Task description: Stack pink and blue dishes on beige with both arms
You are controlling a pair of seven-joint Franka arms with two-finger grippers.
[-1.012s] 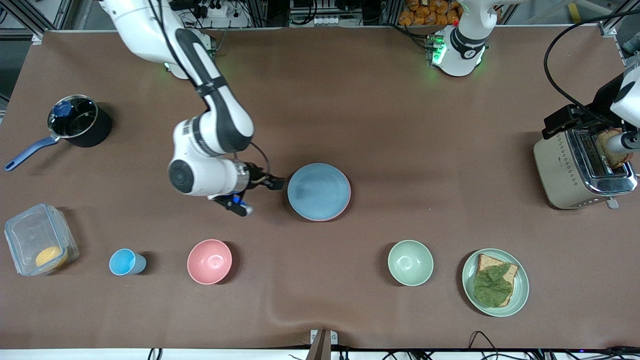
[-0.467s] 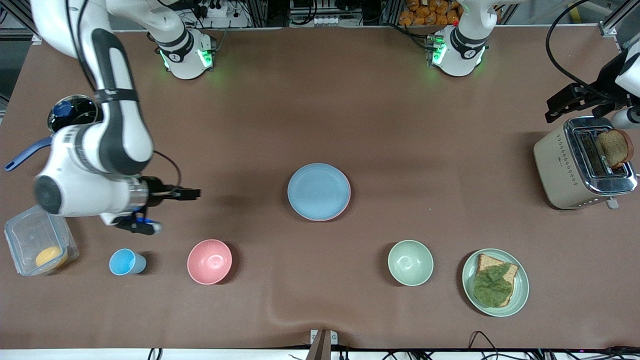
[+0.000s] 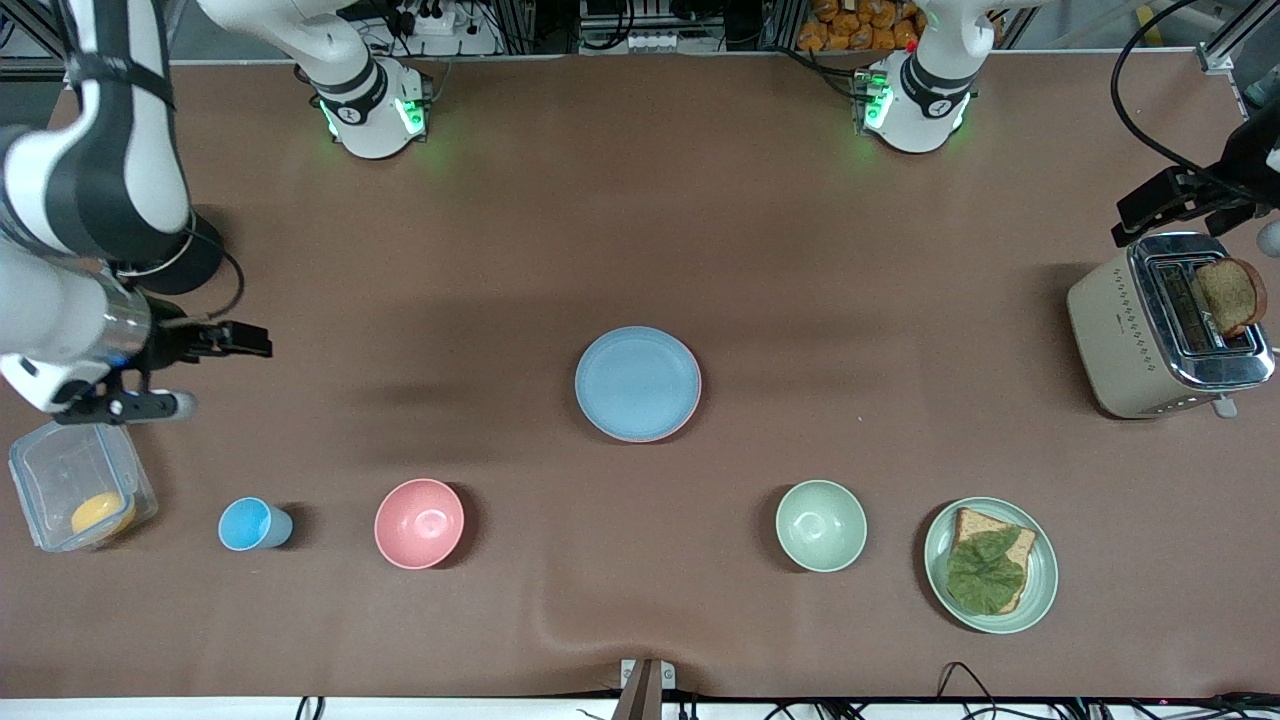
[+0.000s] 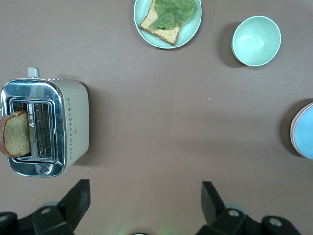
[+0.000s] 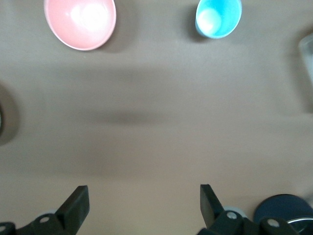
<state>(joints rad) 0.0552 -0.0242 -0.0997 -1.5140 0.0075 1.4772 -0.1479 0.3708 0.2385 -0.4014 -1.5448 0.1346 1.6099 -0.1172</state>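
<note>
Stack: your blue plate (image 3: 637, 382) lies mid-table on the pink plate (image 3: 688, 419), whose rim just peeks out beneath; no beige plate shows.
Right gripper (image 3: 243, 341): fingers apart, empty, over the right arm's end; stack lies toward mid-table.
Left gripper (image 4: 144, 200): fingers apart, empty, above the toaster (image 3: 1165, 332).
Nearer arm: the right one.

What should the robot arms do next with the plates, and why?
Probably nothing more than pulling back to wait. The blue plate already lies on top of the stack, with the pink plate's rim showing under it. The right gripper and the left gripper are both open, empty, and out toward the table's ends.
</note>
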